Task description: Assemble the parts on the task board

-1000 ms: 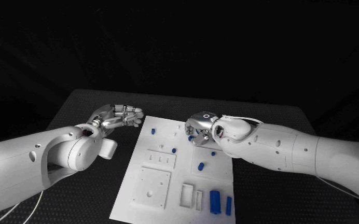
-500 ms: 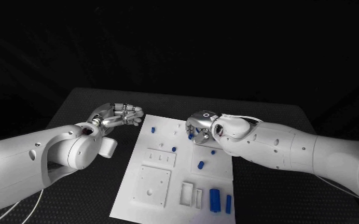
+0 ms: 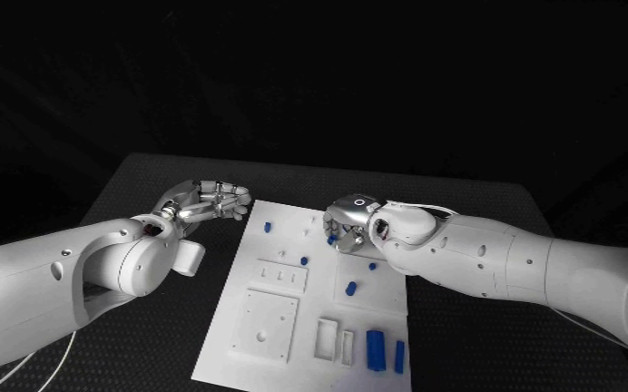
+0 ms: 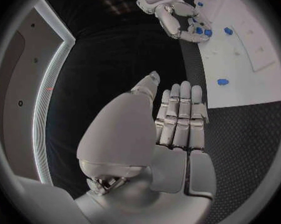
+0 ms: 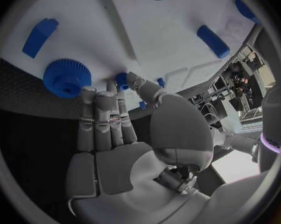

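Head view: white task board mid-table, blue parts scattered on it. Left wrist view: left hand empty, fingers pressed together, beside the board. Right wrist view: right hand pinching a small gear near another gear; probably light, rigid, slippery, best held by its sides

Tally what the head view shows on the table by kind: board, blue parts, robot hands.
task board: 1
blue parts: 7 (more may sit hidden under the right hand)
Hands, left hand and right hand: 2
Total: 10
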`<move>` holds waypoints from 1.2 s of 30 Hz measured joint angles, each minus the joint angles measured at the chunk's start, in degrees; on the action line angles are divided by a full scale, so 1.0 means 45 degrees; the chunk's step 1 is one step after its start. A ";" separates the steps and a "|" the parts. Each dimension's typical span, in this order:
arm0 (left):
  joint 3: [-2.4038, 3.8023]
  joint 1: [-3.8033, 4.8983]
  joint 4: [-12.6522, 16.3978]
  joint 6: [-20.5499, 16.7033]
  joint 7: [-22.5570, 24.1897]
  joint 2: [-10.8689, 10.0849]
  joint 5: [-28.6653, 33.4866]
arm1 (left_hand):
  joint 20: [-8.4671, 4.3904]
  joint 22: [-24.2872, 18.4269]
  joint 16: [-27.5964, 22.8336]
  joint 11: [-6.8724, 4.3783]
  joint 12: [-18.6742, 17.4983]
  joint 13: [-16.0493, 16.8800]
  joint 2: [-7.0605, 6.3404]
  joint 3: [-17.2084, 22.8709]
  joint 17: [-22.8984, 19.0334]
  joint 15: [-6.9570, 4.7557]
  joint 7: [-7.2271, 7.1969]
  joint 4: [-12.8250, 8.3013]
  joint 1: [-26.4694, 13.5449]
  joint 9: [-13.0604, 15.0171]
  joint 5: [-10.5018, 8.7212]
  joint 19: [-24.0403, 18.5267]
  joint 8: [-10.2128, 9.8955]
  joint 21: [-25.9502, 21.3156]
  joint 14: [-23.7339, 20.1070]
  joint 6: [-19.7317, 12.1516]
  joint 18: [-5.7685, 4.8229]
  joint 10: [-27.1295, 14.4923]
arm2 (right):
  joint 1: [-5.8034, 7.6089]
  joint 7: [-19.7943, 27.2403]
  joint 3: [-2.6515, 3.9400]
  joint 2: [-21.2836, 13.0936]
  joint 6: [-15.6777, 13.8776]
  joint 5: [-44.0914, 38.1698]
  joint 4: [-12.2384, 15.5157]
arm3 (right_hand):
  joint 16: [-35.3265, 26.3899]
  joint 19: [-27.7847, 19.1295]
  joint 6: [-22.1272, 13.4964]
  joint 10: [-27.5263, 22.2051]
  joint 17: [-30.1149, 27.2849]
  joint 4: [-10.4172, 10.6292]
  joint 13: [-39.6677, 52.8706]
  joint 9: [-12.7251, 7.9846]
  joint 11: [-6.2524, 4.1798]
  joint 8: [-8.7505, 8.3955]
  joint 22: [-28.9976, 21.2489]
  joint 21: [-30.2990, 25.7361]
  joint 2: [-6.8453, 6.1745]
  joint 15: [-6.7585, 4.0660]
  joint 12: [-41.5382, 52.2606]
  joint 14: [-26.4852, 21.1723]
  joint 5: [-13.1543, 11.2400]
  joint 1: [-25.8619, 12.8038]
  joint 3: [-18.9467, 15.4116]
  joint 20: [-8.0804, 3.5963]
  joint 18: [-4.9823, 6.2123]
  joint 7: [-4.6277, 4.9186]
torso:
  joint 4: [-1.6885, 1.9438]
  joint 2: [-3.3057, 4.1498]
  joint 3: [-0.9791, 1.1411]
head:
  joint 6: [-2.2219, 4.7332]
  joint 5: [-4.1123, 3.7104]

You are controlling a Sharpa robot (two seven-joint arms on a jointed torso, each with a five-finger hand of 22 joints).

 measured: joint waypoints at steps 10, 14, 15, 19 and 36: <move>-0.0002 0.0000 -0.0032 0.0006 -0.0003 0.0016 0.0001 | 0.0000 -0.0001 0.0000 0.0000 0.0000 0.0001 0.0000 0.0000 0.0011 0.0000 0.0000 0.0000 0.0000 0.0001 0.0000 0.0000 -0.0048 -0.0049 0.0000 0.0000 -0.0001 0.0000 | -0.0061 -0.0651 -0.0029 -0.0064 -0.0493 -0.0084 0.0195 | 0.0108 0.0112 0.0305 0.0414 -0.0073 0.0062 0.0125 0.0009 -0.0191 0.0096 0.0013 0.0220 0.0005 -0.0172 0.0119 0.0041 -0.0088 -0.0003 0.0389 -0.0112 -0.0007 -0.0173 | 0.0010 -0.0006 -0.0007 | 0.0071 -0.0029; -0.0002 0.0000 -0.0037 0.0008 -0.0004 0.0020 0.0002 | 0.0000 -0.0002 -0.0046 0.0000 0.0000 0.0001 0.0000 0.0000 0.0011 0.0000 0.0000 0.0000 0.0000 0.0001 0.0000 0.0000 -0.0048 -0.0049 0.0000 0.0000 -0.0001 0.0000 | -0.0070 -0.0913 0.0091 -0.0025 -0.0709 -0.0201 0.0240 | 0.0156 0.0135 0.0318 0.0468 -0.0075 0.0046 0.0159 0.0010 -0.0164 0.0096 0.0017 0.0232 0.0014 -0.0174 0.0120 0.0040 -0.0090 0.0007 0.0405 -0.0134 -0.0010 -0.0185 | 0.0016 -0.0010 -0.0016 | 0.0109 -0.0031; -0.0002 0.0000 -0.0040 0.0009 -0.0004 0.0021 0.0002 | 0.0000 -0.0002 -0.0050 0.0000 0.0000 0.0001 0.0000 0.0000 0.0011 0.0000 0.0000 0.0000 0.0000 0.0001 0.0000 0.0000 -0.0048 -0.0049 0.0000 0.0000 -0.0001 0.0000 | -0.0069 -0.0972 0.0149 0.0004 -0.0764 -0.0233 0.0230 | 0.0156 0.0154 0.0319 0.0469 -0.0076 0.0052 0.0159 0.0010 -0.0163 0.0096 0.0017 0.0232 0.0014 -0.0174 0.0119 0.0040 -0.0098 0.0008 0.0410 -0.0152 -0.0014 -0.0186 | 0.0016 -0.0010 -0.0016 | 0.0120 -0.0031; -0.0002 0.0000 -0.0049 0.0011 -0.0005 0.0024 0.0002 | 0.0000 -0.0003 -0.0050 0.0000 0.0000 0.0001 0.0000 0.0000 0.0010 0.0000 0.0000 0.0000 0.0000 -0.0011 0.0000 0.0000 -0.0048 -0.0049 0.0000 0.0000 -0.0002 0.0000 | -0.0054 -0.1196 0.0302 0.0214 -0.1043 -0.0362 0.0104 | 0.0157 0.0177 0.0319 0.0515 -0.0090 0.0066 0.0168 0.0010 -0.0209 0.0096 0.0017 0.0286 0.0014 -0.0175 0.0119 0.0041 -0.0136 0.0008 0.0494 -0.0176 -0.0102 -0.0187 | 0.0016 -0.0011 -0.0016 | 0.0179 -0.0026; 0.0000 0.0000 -0.0110 0.0023 -0.0008 0.0104 0.0002 | 0.0000 -0.0005 -0.0050 0.0000 0.0000 0.0003 0.0000 0.0000 0.0021 0.0000 0.0000 0.0000 0.0000 -0.0010 0.0000 0.0000 -0.0048 -0.0049 0.0000 0.0000 -0.0002 0.0000 | -0.0059 -0.1846 0.0399 0.1169 -0.2189 -0.1052 -0.0786 | 0.0247 0.0176 0.0362 0.0512 -0.0149 0.0190 0.0219 0.0010 -0.0208 0.0097 0.0026 0.0362 -0.0065 -0.0176 0.0108 0.0039 -0.0086 0.0086 0.0794 -0.0172 -0.0116 -0.0236 | 0.0022 -0.0002 -0.0007 | 0.0309 0.0050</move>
